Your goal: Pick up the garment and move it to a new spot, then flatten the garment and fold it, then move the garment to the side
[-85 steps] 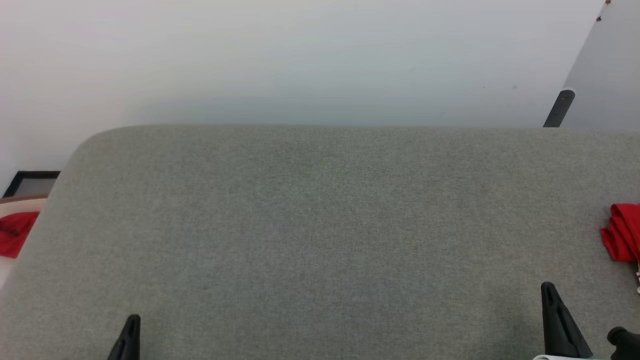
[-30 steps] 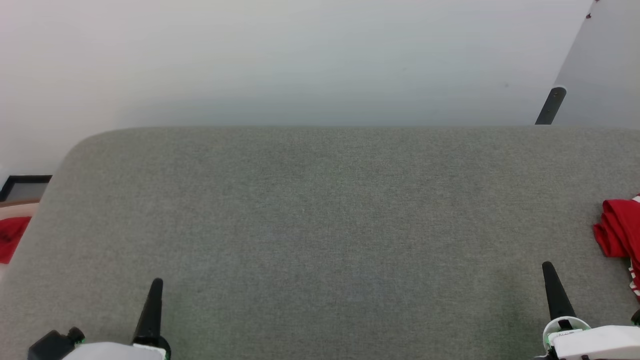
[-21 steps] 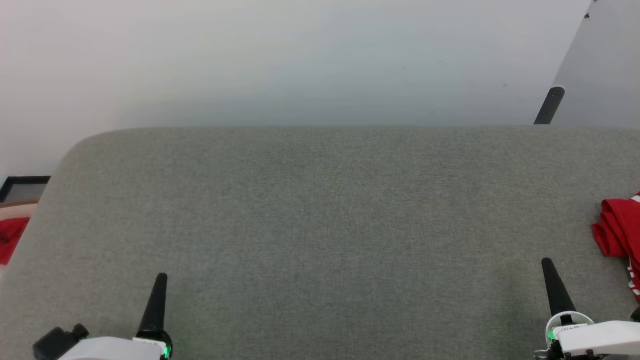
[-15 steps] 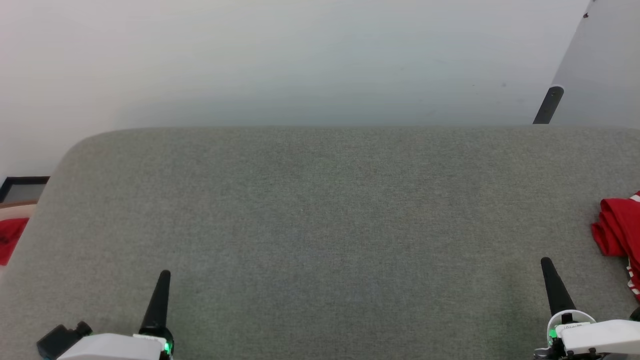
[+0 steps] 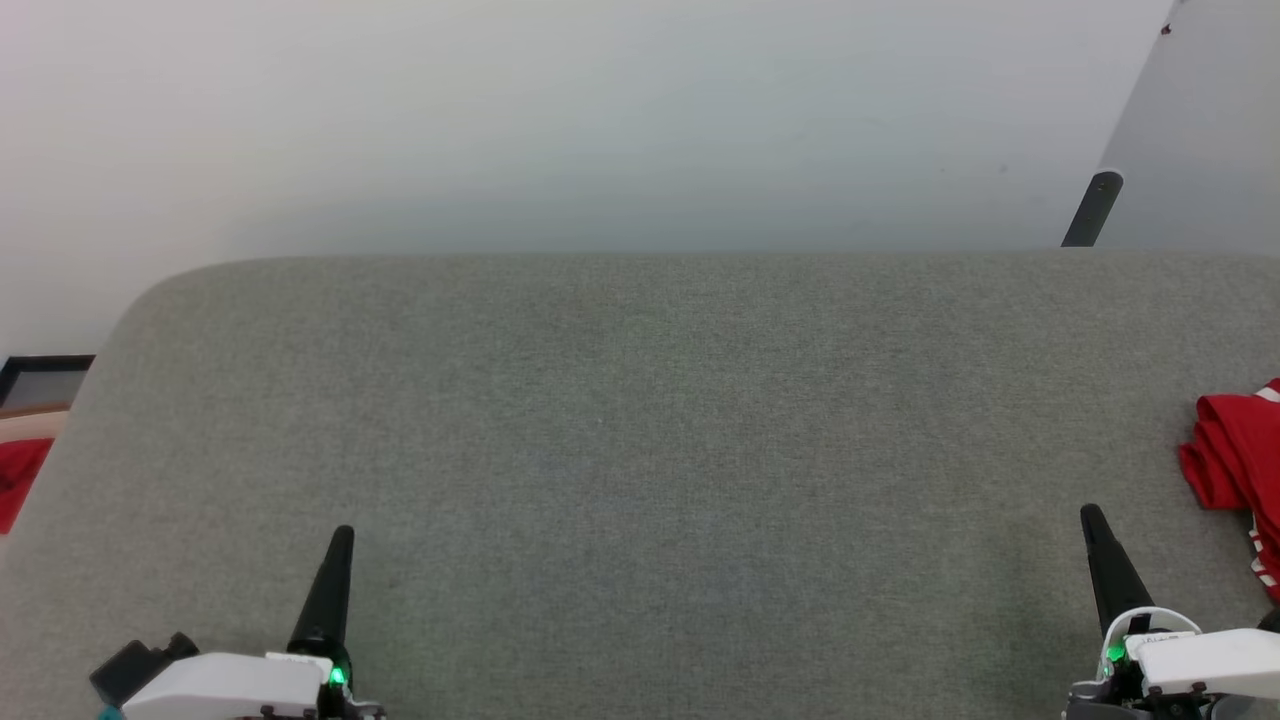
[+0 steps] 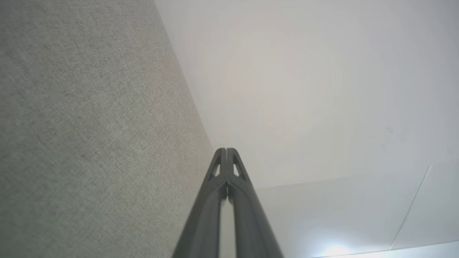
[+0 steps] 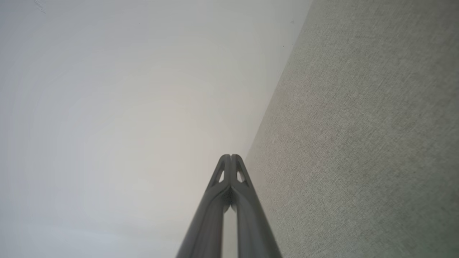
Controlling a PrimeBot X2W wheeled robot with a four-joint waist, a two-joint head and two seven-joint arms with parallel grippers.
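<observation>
The garment (image 5: 1232, 452) lies on the grey table (image 5: 640, 420), to the right of the right claw (image 5: 1092, 522) and a little beyond its tip. It is near that claw but not touching it, and it is well apart from the left claw (image 5: 338, 542). What shows of the garment is a bunched red mass with deep creases, and the picture's edge cuts off the rest of it.

I cannot fix the step in hand. A garment at the side of the table fits 2 stages: it waits there to be picked up, or it is already put aside after folding. The visible part looks crumpled more than folded, but too little of it shows to decide.

Both claws are closed and hold nothing. In the left wrist view the 2 fingers of the left claw (image 6: 226, 152) meet at the tips, and in the right wrist view the right claw (image 7: 231, 157) looks the same. As they stand, neither claw could take cloth.

Both arms sit low at the near edge of the table, far from each other. The fingers point away from the robot toward the pale wall (image 5: 600, 120), and each leans slightly inward. Each wrist seems rolled on its side, because in its own view the table rises along 1 side.

A red cloth scrap (image 5: 18, 482) lies off the table, far to the left of the left claw.
</observation>
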